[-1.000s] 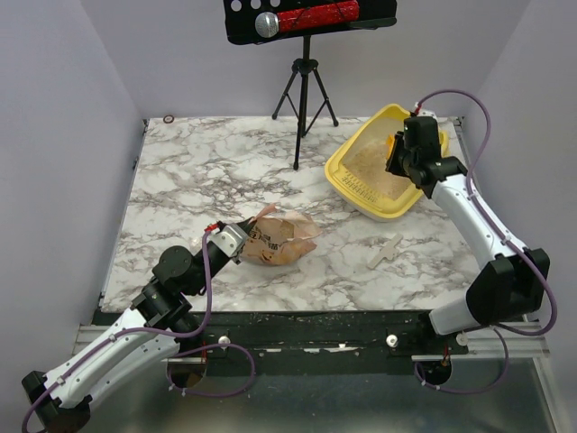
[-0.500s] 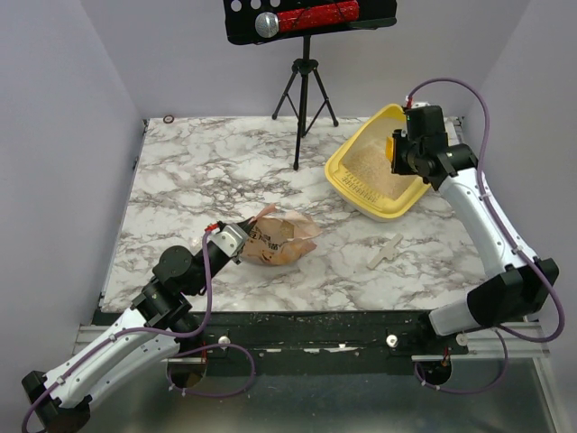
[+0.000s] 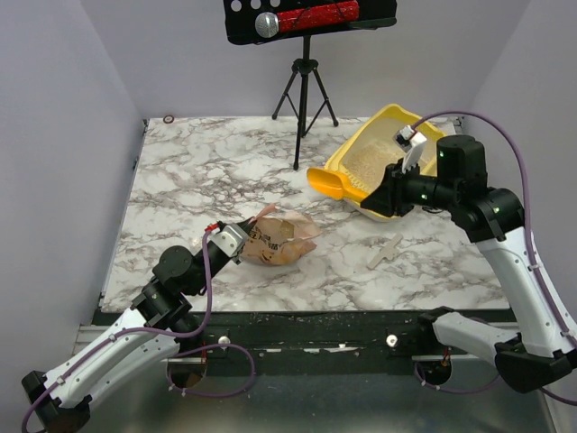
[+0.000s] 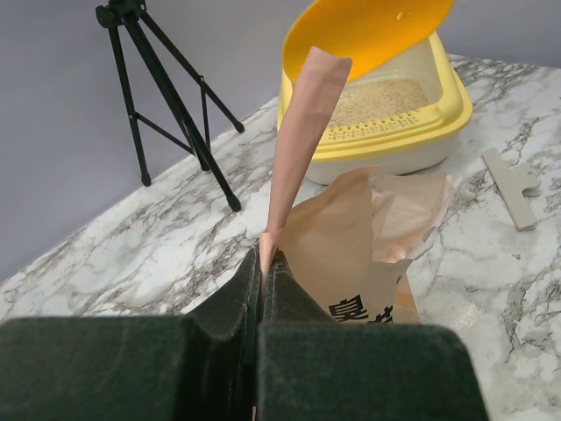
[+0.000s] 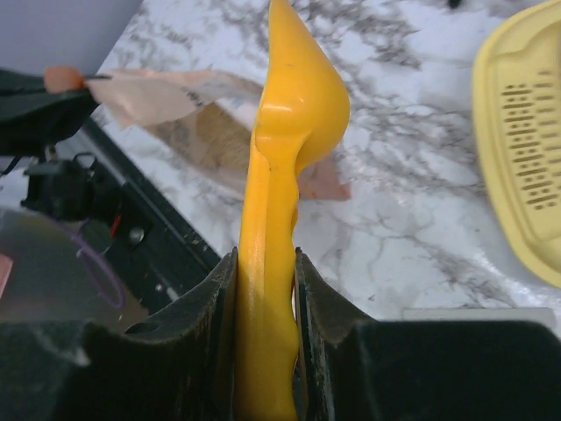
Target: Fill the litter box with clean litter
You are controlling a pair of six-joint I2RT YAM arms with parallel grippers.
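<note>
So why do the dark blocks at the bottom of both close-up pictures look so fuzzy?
Left wrist view: the left end effector sits too near the lens, soft, while the litter box is sharp. Right wrist view: same with the right end effector gripping the scoop.

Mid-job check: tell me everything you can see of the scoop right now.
The scoop is a small yellow-orange piece of smooth, glossy plastic: a rounded bowl running into a flat handle. The right gripper is clamped on the handle, one finger on each face. It is held above the table, beside the litter box, with its bowl pointing toward the paper bag. The bowl looks empty. Nothing but the gripper seems to touch it.
</note>
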